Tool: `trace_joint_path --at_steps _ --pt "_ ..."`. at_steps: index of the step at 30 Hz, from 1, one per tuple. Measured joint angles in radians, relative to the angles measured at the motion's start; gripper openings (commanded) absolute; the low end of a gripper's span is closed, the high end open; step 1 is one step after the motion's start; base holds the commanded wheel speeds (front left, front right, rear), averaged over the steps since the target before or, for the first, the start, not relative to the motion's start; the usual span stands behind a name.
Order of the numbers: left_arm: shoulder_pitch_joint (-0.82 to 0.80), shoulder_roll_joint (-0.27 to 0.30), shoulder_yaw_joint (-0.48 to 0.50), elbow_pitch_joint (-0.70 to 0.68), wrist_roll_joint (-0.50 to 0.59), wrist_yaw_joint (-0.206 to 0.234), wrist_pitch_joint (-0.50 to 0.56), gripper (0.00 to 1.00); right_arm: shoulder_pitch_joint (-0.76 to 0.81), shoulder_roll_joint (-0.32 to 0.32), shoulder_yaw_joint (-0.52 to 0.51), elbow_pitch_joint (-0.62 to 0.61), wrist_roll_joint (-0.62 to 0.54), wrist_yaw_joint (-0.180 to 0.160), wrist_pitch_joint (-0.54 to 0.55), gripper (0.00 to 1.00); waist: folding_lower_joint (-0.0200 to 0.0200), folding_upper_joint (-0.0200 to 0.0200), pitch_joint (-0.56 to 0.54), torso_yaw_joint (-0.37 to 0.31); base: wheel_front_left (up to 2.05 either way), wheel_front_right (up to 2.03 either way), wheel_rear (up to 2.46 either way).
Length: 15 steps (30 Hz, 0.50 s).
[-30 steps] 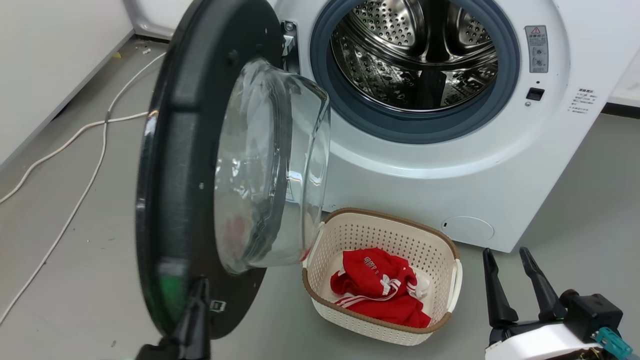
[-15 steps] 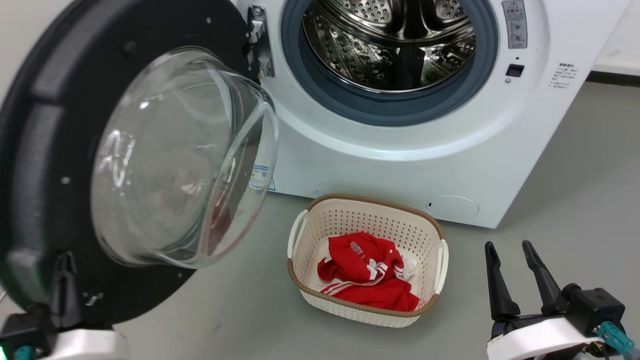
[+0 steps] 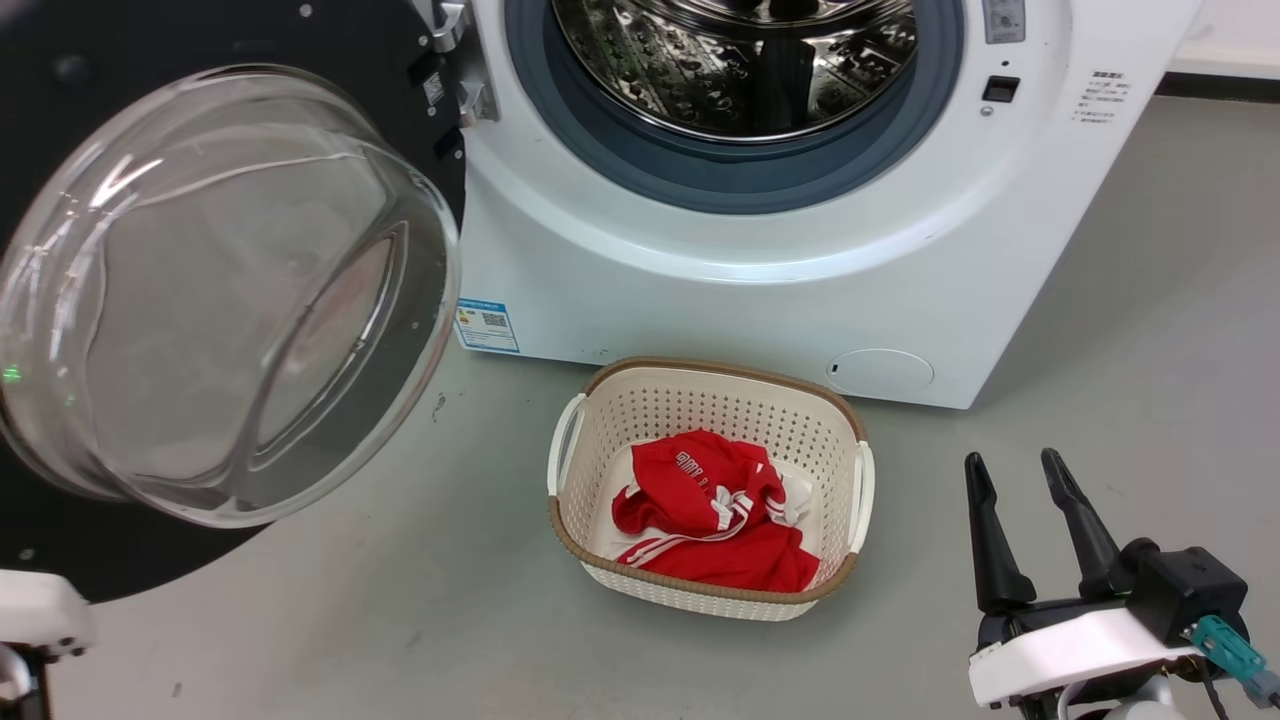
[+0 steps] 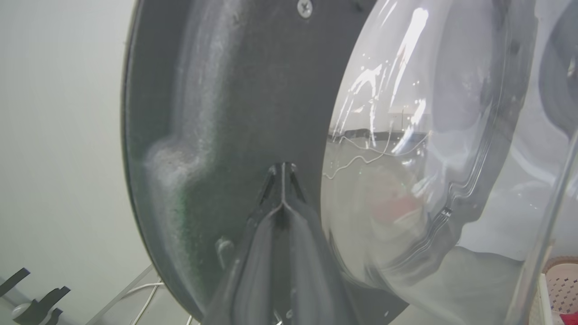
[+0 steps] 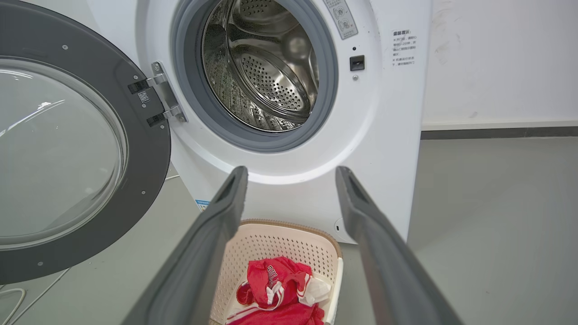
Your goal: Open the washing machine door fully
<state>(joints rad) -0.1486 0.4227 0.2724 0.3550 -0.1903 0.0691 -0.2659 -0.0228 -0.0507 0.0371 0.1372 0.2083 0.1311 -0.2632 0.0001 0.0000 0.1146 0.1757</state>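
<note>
Grey floor (image 3: 1150, 300), far side: white boxy front-loading washing machine (image 3: 700, 280), steel drum (image 3: 720, 60) exposed. Large round glossy black door with clear glass bowl (image 3: 220, 290): hinged left, wide open. Left claw (image 4: 282, 174): closed, tips against door's inner face. Right claw (image 3: 1011, 460): open, idle. Task judged nearly complete.

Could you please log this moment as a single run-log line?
washing machine door: wide open | left gripper: shut, tips at its inner face | right gripper: open, empty | basket: holds red garment

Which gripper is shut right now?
The left gripper: its fingers meet, tips before the washing machine door. The right gripper has its fingers apart.
</note>
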Motion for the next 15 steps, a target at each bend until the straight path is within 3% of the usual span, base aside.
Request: trace_joint_path --at_steps 8,15 --pt "-0.038 0.048 0.048 0.095 0.002 -0.017 0.0 0.0 -0.002 0.0 0.003 0.001 -0.001 0.0 0.0 1.0 0.0 0.0 0.006 -0.019 0.0 0.0 0.0" --pt "-0.019 0.026 0.089 0.069 0.012 -0.025 0.0 0.0 0.0 0.0 0.0 0.006 0.001 0.0 0.0 1.0 0.0 0.0 -0.02 -0.025 0.0 0.0 0.0"
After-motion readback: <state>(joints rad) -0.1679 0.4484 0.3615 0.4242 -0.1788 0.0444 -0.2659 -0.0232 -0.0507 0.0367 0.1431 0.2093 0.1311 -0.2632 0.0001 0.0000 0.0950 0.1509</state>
